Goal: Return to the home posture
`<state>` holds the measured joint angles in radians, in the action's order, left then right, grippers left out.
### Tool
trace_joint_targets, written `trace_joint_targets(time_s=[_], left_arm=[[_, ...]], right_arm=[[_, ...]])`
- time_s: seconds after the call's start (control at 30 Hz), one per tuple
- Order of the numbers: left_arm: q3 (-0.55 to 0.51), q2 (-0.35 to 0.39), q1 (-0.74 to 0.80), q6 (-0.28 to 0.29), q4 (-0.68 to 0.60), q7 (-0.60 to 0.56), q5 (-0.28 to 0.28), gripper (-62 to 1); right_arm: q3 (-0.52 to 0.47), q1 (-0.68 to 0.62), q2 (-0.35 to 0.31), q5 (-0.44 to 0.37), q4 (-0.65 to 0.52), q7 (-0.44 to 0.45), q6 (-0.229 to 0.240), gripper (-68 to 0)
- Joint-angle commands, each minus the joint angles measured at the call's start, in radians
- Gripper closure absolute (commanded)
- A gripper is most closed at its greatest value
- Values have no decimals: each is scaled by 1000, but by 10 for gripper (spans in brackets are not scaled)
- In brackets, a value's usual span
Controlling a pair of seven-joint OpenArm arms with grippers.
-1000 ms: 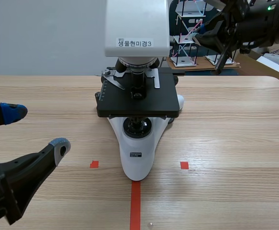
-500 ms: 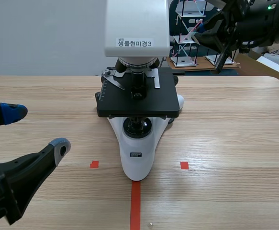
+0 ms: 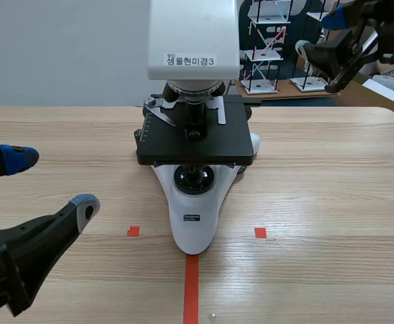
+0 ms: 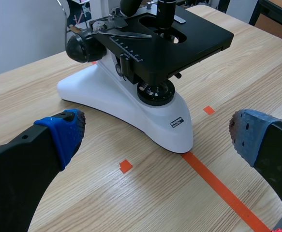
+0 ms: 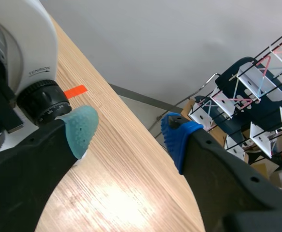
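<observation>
we'd bring the right gripper point(image 3: 318, 35), raised at two o'clock of the microscope point(image 3: 194, 138), home clear of its head; it and the left gripper point(image 3: 51, 181) gape wide, empty.

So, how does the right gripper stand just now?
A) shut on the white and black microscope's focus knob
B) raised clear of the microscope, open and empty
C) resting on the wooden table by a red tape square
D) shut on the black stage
B: in the scene view the right gripper is up beside the white and black microscope without touching it, and its wrist view shows the fingers apart with nothing between them.
</observation>
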<state>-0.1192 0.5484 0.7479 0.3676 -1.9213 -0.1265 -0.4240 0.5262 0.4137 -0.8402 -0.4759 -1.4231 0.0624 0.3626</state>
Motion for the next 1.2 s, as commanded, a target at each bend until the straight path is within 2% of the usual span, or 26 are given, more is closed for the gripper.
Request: trace_joint_targets(time_s=[0.0,0.17,0.33,0.37,0.5,0.57,0.63,0.8,0.93,1.17], left_arm=[[-5,-7,-3,1,-8,-14,-6,-623],[-5,-7,-3,1,-8,-14,-6,-623],[-5,-7,-3,1,-8,-13,-6,-623],[-5,-7,-3,1,-8,-13,-6,-623],[-5,-7,-3,1,-8,-12,-6,-623],[-5,-7,-3,1,-8,-12,-6,-623],[-5,-7,-3,1,-8,-12,-6,-623],[-5,-7,-3,1,-8,-12,-6,-623],[-5,-7,-3,1,-8,-12,-6,-623],[-5,-7,-3,1,-8,-12,-6,-623]], right_arm=[[-53,-51,-16,-4,-46,14,-3,-395],[-230,-291,-13,-7,-145,21,-6,-485],[-359,-540,-12,-23,-224,72,-72,-495],[-383,-589,-7,-32,-236,85,-88,-517],[-491,-773,50,-33,-276,132,-126,-641],[-537,-855,85,-33,-293,160,-128,-671],[-575,-929,116,-33,-306,198,-128,-672],[-614,-1081,167,-33,-336,280,-127,-672],[-615,-1172,175,-34,-356,333,-127,-672],[-626,-1284,176,-33,-417,345,-127,-672]])
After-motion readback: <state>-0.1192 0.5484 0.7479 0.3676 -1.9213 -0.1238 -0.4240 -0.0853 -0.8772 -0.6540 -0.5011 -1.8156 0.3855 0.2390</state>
